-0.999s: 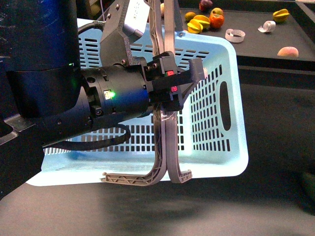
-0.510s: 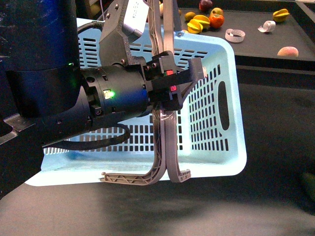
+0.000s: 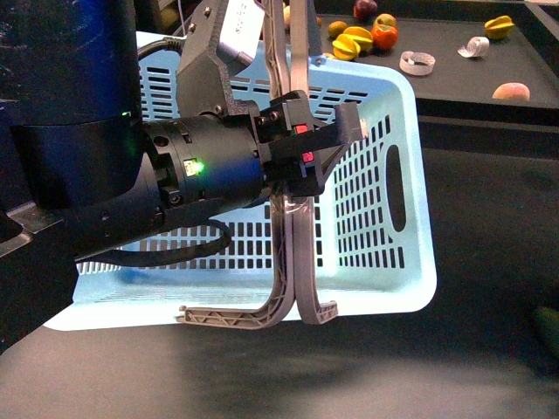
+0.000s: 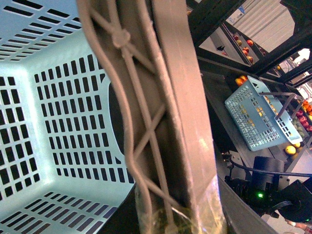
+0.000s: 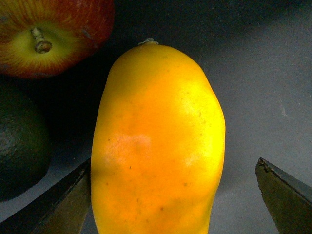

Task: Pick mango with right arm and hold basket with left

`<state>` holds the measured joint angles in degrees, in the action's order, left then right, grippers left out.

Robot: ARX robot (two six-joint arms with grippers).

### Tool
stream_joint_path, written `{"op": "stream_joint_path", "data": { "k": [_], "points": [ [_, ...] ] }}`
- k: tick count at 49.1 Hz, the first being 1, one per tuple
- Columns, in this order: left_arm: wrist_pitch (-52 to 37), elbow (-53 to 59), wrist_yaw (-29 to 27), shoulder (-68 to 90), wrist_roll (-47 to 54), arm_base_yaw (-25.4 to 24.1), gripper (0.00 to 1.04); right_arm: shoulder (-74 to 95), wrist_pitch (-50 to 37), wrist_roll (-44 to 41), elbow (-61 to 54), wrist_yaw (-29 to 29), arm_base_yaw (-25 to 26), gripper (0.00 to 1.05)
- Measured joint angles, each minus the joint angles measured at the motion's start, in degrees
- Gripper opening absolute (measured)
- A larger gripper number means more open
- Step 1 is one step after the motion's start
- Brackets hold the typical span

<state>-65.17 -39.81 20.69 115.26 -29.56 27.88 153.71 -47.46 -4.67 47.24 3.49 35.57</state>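
Change: almost none over the last second. The light turquoise slotted plastic basket (image 3: 371, 227) has edged slightly toward the left arm; everything else is the same.
Left pincer: the left pincer (image 3: 327, 144) stays closed tight on the two grey-brown curved plastic handles (image 3: 293, 262), which are pressed together.
Meaning: the holding half of the task looks settled. The picking half is not yet done.
Right pincer: the right pincer (image 5: 178, 195) is wide open with a jaw on either side of the smooth yellow oval mango (image 5: 156, 146). One tip is about at the skin, the other well apart. It grips nothing.
Mango place: it lies on the dark worktop (image 5: 273, 73), just beside a red apple (image 5: 53, 34) and near a dark green round fruit (image 5: 19, 141).
Right wrist only: it alone shows the jaws lined up on the mango, because the right arm is out of the front view.
Front only: it shows the whole basket and the left arm, with a small fruit pile (image 3: 358, 39) far behind. I cannot pick out the mango there.
Left wrist only: it shows the handles (image 4: 165, 122) close up, the basket wall (image 4: 58, 97), and a second turquoise basket (image 4: 253, 112) off in the background.
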Motion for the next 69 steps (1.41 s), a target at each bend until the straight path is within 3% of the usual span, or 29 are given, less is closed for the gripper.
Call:
{"op": "stream_joint_path", "data": {
  "k": [17, 31, 40, 54, 69],
  "points": [
    [0.0, 0.0, 0.0, 0.0, 0.0, 0.0, 0.17, 2.6, 0.5, 0.4, 3.1, 1.7, -0.1, 0.96],
    [0.0, 0.0, 0.0, 0.0, 0.0, 0.0, 0.17, 3.1, -0.2, 0.7, 3.1, 1.4, 0.3, 0.62],
    [0.0, 0.0, 0.0, 0.0, 0.0, 0.0, 0.17, 1.6, -0.3, 1.2, 0.9, -0.7, 0.4, 0.59],
    [0.0, 0.0, 0.0, 0.0, 0.0, 0.0, 0.17, -12.3, 1.6, 3.1, -7.4, -10.9, -2.2, 0.58],
    [0.0, 0.0, 0.0, 0.0, 0.0, 0.0, 0.17, -34.8, 7.2, 6.5, -17.0, -20.7, -10.5, 0.58]
  ]
}}
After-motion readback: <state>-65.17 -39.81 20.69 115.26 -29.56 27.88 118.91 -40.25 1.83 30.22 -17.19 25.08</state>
